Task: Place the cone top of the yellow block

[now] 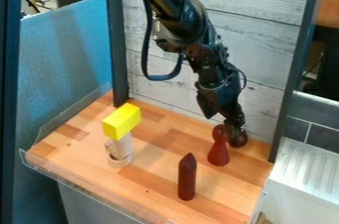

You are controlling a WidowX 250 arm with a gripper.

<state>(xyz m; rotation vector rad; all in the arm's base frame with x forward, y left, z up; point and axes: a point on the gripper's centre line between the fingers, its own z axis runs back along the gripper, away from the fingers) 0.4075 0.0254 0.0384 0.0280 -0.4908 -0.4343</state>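
Wooden tabletop (153, 181) across lower frame. Claw (233, 125) low at right; cannot tell whether clenched or released. Yellow block (122, 121) left of centre, atop pale cylinder (120, 149). Red pawn (218, 151), right of centre (probably cone meant), upright, just lower left of claw; move turns on that, then leftward carry. Pointed red peg (187, 177) upright, lower centre. Dark red knob (238, 139) just below claw.

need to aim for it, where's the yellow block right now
In the camera view, the yellow block sits left, atop the pale wooden pieces.
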